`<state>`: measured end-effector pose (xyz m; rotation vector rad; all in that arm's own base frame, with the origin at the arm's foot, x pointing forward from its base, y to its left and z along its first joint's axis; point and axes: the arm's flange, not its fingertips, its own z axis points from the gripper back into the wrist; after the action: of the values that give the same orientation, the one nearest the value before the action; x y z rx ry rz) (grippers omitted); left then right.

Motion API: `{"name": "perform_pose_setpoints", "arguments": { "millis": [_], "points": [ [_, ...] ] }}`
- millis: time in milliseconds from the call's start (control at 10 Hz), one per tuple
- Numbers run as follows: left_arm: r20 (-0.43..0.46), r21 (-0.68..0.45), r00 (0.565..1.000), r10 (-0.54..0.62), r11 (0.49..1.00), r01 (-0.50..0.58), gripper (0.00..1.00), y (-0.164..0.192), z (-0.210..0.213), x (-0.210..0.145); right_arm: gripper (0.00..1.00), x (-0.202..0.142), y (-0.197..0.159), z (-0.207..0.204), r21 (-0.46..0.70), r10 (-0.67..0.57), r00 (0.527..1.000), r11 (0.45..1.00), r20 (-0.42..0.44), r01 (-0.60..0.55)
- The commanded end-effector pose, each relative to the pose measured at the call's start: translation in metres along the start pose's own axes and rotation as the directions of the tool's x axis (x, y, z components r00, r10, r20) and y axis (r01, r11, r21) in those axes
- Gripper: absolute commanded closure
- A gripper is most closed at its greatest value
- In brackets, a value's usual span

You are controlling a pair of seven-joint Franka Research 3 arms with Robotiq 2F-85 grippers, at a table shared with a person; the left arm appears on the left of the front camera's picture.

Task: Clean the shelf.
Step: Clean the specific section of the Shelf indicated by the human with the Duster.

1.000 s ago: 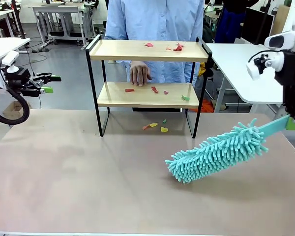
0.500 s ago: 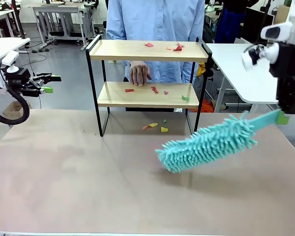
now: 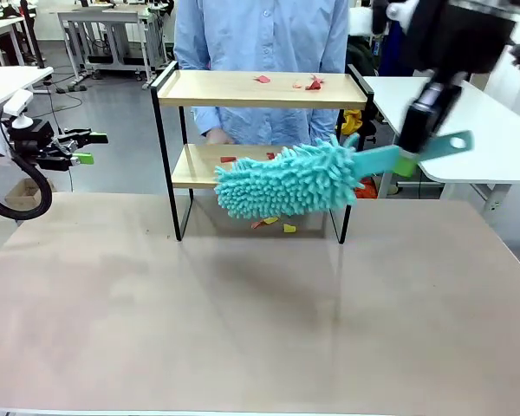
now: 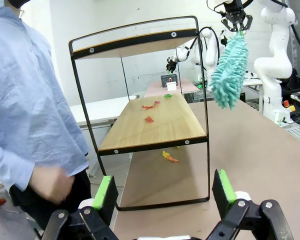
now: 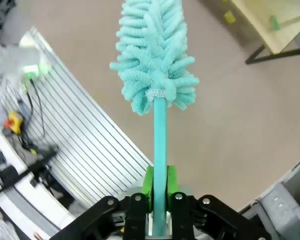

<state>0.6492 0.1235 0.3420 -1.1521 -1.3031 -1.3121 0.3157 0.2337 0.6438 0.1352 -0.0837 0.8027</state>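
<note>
While the right gripper [image 5: 159,187] hangs at 2 o'clock: fingers pinched tight on the duster handle [image 5: 160,135], low on the stick, so no slop there.
duster head [image 3: 286,180]: fluffy teal end, up off the table [image 3: 243,329], in front of the lower board. From the left wrist view it looks just clear of the frame.
shelf [image 3: 243,89]: sits at 12 o'clock on the table, two wooden boards in a black frame.
top board: a few red and pink scraps [image 3: 314,84] toward its 3 o'clock end.
lower board [image 4: 155,125]: red bits [image 4: 150,106] plus a green one [image 4: 168,95].
under the shelf: yellow and orange scraps [image 3: 277,224] on the table.
how I'd sweep: lay the head flat and drag toward the open front edge, since the side rails would probably trap stuff. Keep the handle off the 3 o'clock post.
left gripper [image 4: 164,190]: fingers spread wide, holding nothing, out at 9 o'clock.
person [image 3: 260,52]: right behind the shelf, so go easy.
</note>
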Motion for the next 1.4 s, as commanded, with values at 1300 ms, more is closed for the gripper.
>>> {"name": "perform_pose_setpoints", "arguments": {
  "millis": [1300],
  "points": [
    [-0.007,-0.007,1.0,-0.007,1.0,0.007,0.0,-0.002,0.0,0.002,0.87,0.158,0.079,-0.048,-0.014,-0.539,0.818,0.834,0.201,0.552]
  ]
}}
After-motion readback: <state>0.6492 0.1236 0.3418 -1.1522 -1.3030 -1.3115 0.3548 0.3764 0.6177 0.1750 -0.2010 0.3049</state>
